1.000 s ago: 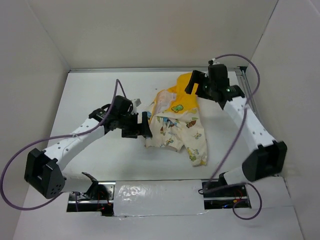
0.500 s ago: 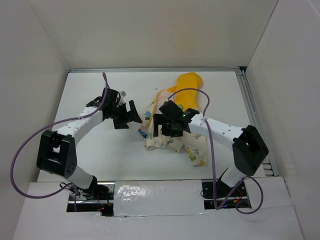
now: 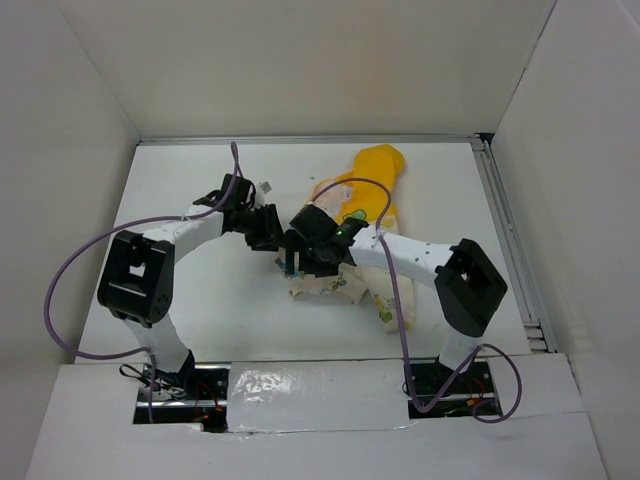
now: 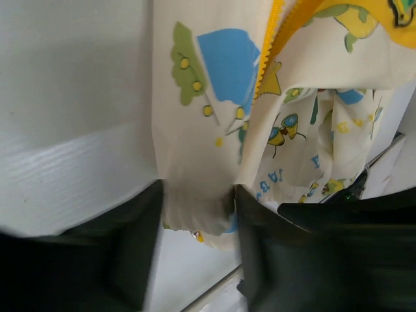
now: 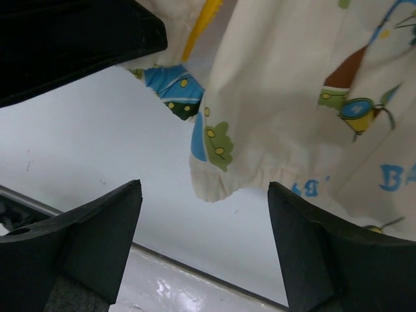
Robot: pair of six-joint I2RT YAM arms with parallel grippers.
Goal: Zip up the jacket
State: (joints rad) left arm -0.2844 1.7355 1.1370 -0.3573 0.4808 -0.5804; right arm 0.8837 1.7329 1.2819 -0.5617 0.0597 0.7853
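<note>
One white table (image 3: 180, 180) carries everything, walled on three sides. Two arms reach in from its near edge, the left arm (image 3: 185, 232) bent inward from the left and the right arm (image 3: 410, 258) stretched across from the right, each trailing one purple cable. One jacket (image 3: 368, 195) lies rumpled at the middle of the table, its yellow hood toward the far side and its cream printed body toward the near side, partly under the right arm. The two grippers meet at the jacket's left edge. The left gripper (image 4: 198, 201) is closing on a gathered bit of the cream hem between its two dark fingers (image 4: 130, 260). The right gripper (image 5: 203, 195) is spread wide, its two fingers (image 5: 97, 227) standing either side of a hanging hem corner without touching it. One row of yellow zipper teeth (image 4: 266, 52) runs along the front edge, unjoined, beside a blue and green print.
</note>
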